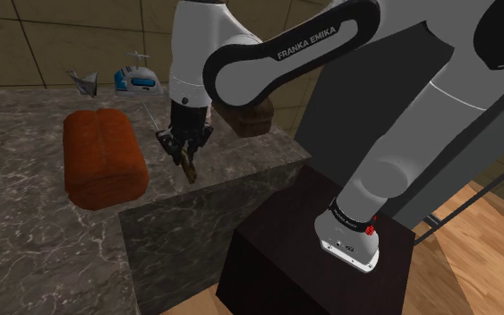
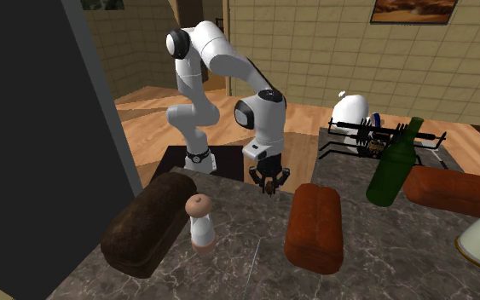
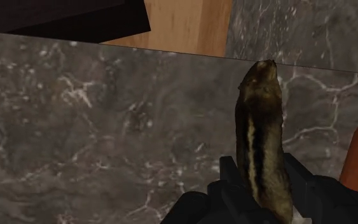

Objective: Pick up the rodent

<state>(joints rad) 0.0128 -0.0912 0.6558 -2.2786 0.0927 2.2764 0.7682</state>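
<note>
**Striped rodent clasped above a marble surface**

In the second exterior view, from the left, a dark brown rounded loaf [image 2: 148, 223] is seen lying on the veined grey marble surface [image 2: 246, 256]. A small white shaker [image 2: 198, 222] with a tan knob is stood just beside it. Next, near the surface's far edge, the black fingers [image 3: 297, 181] are closed narrowly on the rodent [image 3: 260, 140]. It is an elongated brown furry body, striped pale and dark along its back, gripped at one end and pointing away from the hand. Whether it touches the surface cannot be told. Further right a reddish-brown loaf [image 2: 315, 226] is laid flat. A green bottle [image 2: 396, 162] is stood upright beyond it, and its contents cannot be made out. Behind the bottle a black wire rack [image 2: 383, 136] is set, and what it holds is unclear
</note>
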